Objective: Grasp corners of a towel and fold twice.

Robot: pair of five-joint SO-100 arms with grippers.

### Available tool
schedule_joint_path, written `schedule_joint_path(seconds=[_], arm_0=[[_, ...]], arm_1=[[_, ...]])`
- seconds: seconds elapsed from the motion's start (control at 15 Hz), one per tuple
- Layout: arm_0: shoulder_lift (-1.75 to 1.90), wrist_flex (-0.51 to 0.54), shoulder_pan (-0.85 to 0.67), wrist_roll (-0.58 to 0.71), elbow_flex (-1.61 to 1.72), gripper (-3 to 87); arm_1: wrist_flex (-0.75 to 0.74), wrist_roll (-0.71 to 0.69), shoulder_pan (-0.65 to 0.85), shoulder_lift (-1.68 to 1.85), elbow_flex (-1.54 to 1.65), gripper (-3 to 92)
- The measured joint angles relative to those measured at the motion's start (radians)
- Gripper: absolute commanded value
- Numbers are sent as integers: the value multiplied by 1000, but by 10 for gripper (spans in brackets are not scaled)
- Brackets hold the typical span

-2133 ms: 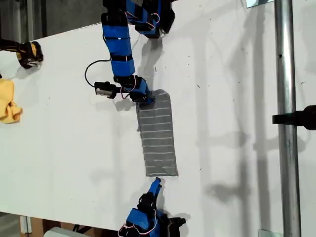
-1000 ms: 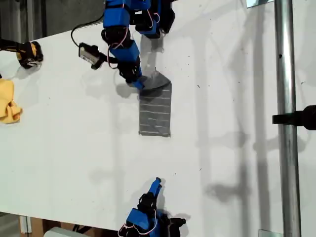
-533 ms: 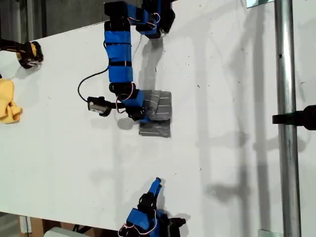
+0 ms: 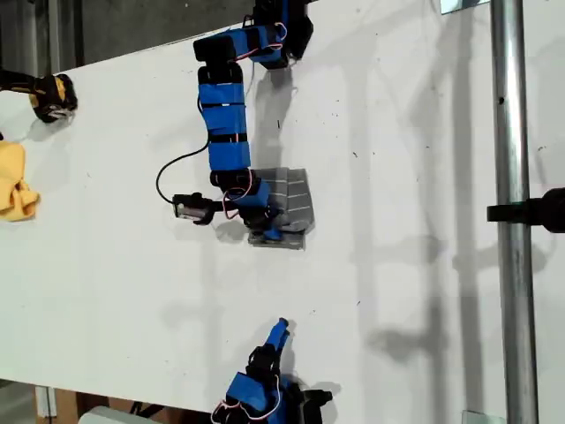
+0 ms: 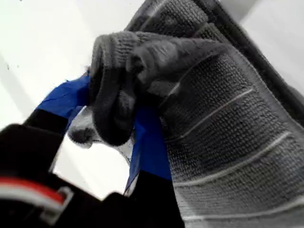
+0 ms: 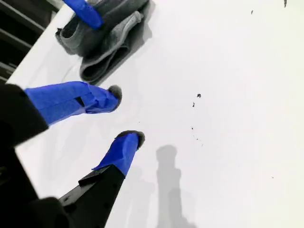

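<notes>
My first claw (image 4: pixel 269 231) is clenched on a bunched corner (image 5: pixel 114 80) of the towel (image 4: pixel 287 201), holding that edge above the striped layers so it can be laid over them for the second fold. The towel lies doubled on the table (image 4: pixel 397 265), directly beneath this claw. My second claw (image 6: pixel 118 116) hangs released, well apart, its work apparently not needed.

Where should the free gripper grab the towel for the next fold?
The towel lies folded into a small stack, one corner already clamped in my first gripper. My second gripper is open over bare table; probably take the near open-edge corner from its side, since the layers separate there.
</notes>
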Motion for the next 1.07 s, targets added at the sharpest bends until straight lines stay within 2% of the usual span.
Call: schedule_joint_path(seconds=[0.13, 0.33, 0.4, 0.47, 0.53, 0.6, 0.8, 0.93, 1.07], arm_0=[[0, 5, 0, 0, 0, 137], [0, 5, 0, -3, 0, 140], [0, 5, 0, -5, 0, 134], [0, 5, 0, -5, 0, 131], [0, 5, -2, -5, 0, 130], [0, 5, -6, -2, 0, 130], [0, -15, -12, 5, 11, 130], [0, -35, -31, -17, 55, 130], [0, -44, -64, -61, 100, 130]], arm_1=[[60, -11, 0, 133, 3, 215], [69, -71, 25, 468, 127, 201], [63, -91, 41, 583, 175, 152], [57, -101, 57, 693, 250, 35], [48, -92, 72, 784, 351, 26], [26, -66, 84, 885, 499, -2], [-143, 89, 74, 1318, 1118, -2], [-103, 173, 32, 1606, 1433, -2], [-25, 213, 17, 1782, 1549, 0]])
